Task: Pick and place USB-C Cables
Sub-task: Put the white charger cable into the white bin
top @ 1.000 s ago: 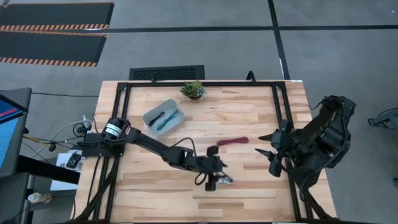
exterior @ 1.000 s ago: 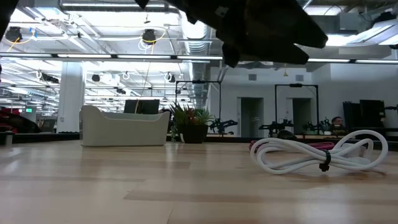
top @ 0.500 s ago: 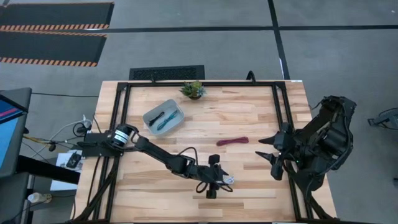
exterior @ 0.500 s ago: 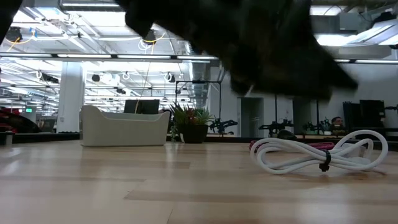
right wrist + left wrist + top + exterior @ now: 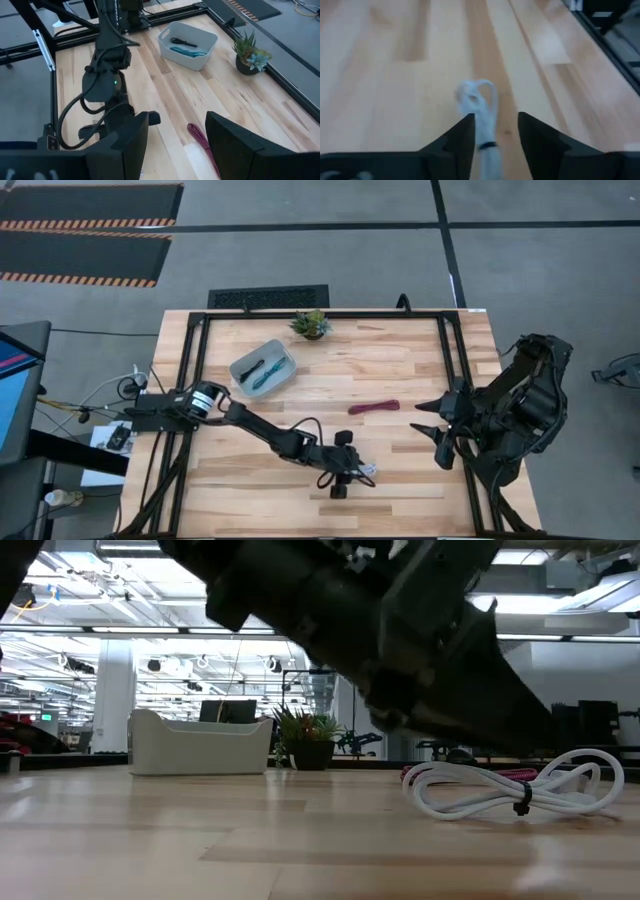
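**Left end effector lowered over the white cable near the table's front edge**

The left end effector [image 5: 352, 473] is seen reaching across the table [image 5: 400, 360] toward 4 o'clock from its base, low over the white USB-C cable [image 5: 366, 471]. In the left wrist view its two dark fingers [image 5: 462, 132] are spread, with the white USB-C cable [image 5: 481, 107] lying between and just beyond them on the wood; the fingers are not seen to be closed on it. In the low view the left arm fills the upper middle, and the white USB-C cable [image 5: 510, 787] rests flat on the table as a tied loop bundle, with a dark tie around its middle.

The maroon USB-C cable [image 5: 374, 407] lies at about 1 o'clock from the white one, well apart from it, near the table's centre. It is also seen in the right wrist view [image 5: 200, 140], just ahead of that arm's fingers.

The light grey bin [image 5: 262, 367] stands at 11 o'clock on the table, and the teal USB-C cable [image 5: 265, 377] and the black USB-C cable [image 5: 254, 366] lie inside it. A small potted plant [image 5: 311, 324] stands near the far edge at 12 o'clock.

The right end effector [image 5: 432, 426] is held at the table's 3 o'clock side, its fingers [image 5: 235, 145] spread and nothing between them.
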`<state>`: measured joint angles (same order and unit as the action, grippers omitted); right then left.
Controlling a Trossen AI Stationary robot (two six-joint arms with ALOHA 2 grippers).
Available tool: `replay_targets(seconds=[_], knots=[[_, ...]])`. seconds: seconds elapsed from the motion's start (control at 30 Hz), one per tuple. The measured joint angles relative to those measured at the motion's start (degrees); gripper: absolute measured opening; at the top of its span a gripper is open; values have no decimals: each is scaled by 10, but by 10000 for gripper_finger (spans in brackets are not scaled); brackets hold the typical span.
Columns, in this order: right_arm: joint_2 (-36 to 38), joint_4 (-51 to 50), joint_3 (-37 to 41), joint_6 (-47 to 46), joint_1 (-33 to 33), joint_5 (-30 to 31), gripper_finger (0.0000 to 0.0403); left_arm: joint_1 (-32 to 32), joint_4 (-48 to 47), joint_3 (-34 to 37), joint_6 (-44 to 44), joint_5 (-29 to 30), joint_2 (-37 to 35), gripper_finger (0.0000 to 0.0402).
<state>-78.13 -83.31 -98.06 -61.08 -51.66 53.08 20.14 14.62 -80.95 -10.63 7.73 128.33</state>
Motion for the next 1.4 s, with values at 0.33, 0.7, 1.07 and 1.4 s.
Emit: replay_targets(seconds=[0.33, 0.7, 1.07, 1.4], knots=[[0, 14, 0, -3, 0, 0, 221, -24, 23, -1, -71, -109, 30, 11], [0, 15, 0, 0, 0, 0, 221, -18, 21, 1, -19, -68, 21, 1], [-10, 25, 0, 1, 0, 0, 221, -8, -11, 1, 80, -51, -8, 146], [-46, 20, 0, 2, 0, -4, 221, -23, -39, 1, 83, -88, -8, 236]])
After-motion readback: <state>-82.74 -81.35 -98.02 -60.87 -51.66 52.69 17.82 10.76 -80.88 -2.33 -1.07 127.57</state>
